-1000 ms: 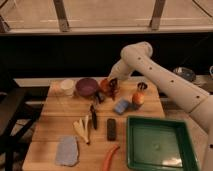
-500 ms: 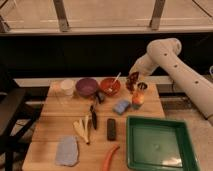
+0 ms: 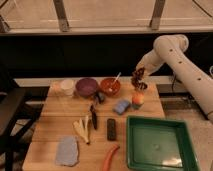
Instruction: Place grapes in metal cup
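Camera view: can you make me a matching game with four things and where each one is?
Things:
1. square green plastic tray
2. round purple bowl
3. bunch of dark red-purple grapes
4. flat blue-grey cloth

Places:
A. front left of the wooden table
B. held in the gripper, just above the small silver metal cup
C. front right of the table
D. back of the table, between the white cup and the red bowl

Pairs: 1-C, 2-D, 3-B, 4-A.
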Controlling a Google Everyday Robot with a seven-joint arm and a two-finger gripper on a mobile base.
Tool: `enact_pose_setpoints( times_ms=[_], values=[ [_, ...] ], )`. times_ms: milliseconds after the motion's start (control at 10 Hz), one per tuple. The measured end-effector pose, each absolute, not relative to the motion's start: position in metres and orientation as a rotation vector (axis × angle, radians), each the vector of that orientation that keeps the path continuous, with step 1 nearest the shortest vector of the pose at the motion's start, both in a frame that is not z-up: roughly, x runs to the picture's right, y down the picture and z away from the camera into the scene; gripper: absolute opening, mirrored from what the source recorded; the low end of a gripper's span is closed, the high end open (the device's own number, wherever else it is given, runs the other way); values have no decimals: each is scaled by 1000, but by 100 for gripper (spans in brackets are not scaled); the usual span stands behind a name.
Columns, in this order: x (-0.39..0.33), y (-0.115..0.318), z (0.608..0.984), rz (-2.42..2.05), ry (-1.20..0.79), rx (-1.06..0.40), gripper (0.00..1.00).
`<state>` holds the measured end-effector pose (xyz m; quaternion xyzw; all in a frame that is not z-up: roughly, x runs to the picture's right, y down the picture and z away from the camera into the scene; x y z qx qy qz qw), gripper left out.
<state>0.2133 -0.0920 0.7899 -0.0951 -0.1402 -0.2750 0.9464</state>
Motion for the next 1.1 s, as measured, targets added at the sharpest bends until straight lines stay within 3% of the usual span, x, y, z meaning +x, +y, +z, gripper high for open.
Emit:
enact_pose_setpoints(
  times_ms=[1100],
  values=[
    [243,-111,830,-405,-225,-197,0]
  ],
)
